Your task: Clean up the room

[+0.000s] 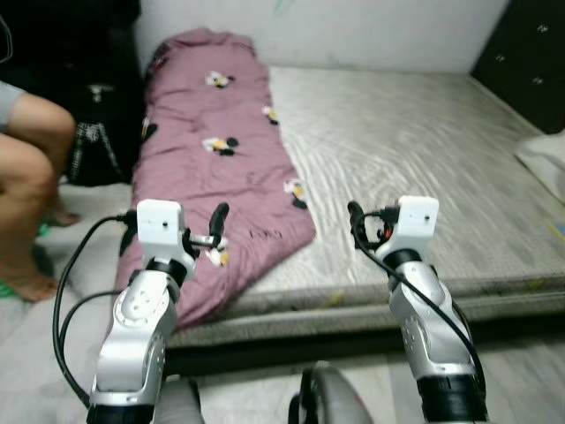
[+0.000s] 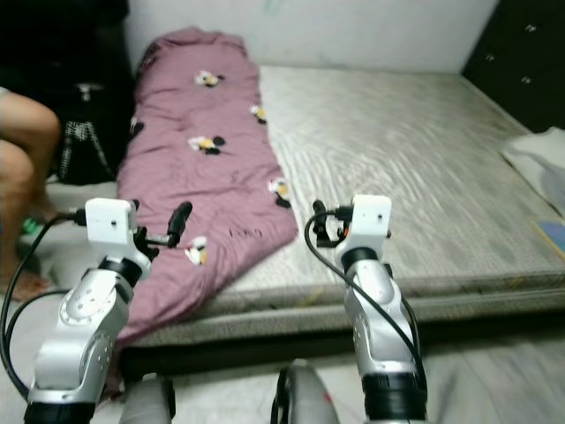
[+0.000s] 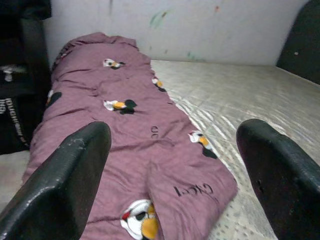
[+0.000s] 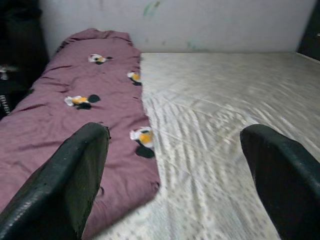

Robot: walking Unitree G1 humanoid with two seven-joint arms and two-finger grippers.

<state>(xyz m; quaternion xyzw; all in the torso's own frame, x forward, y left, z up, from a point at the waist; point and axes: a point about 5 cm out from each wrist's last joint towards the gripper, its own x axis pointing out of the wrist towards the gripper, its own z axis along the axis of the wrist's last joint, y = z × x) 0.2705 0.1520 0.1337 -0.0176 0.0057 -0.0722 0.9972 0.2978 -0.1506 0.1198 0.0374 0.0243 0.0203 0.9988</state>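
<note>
A mauve blanket (image 1: 216, 168) with cartoon prints lies folded lengthwise along the left side of a bare grey mattress (image 1: 415, 150). Its near end hangs over the mattress's front edge. Both arms are raised in front of the bed. My left gripper (image 3: 172, 150) is open and empty, held just above the blanket's near end; one black finger (image 1: 219, 215) shows beside the white wrist box. My right gripper (image 4: 175, 145) is open and empty too, over the front edge of the mattress just right of the blanket's corner, with one finger (image 1: 355, 217) visible.
A person's bare legs (image 1: 26, 177) are at the far left, beside a black bag (image 1: 95, 132). A white cloth or pillow (image 1: 546, 159) lies at the mattress's right edge, under a dark panel (image 1: 530, 53). A pale wall (image 1: 353, 31) runs behind the bed.
</note>
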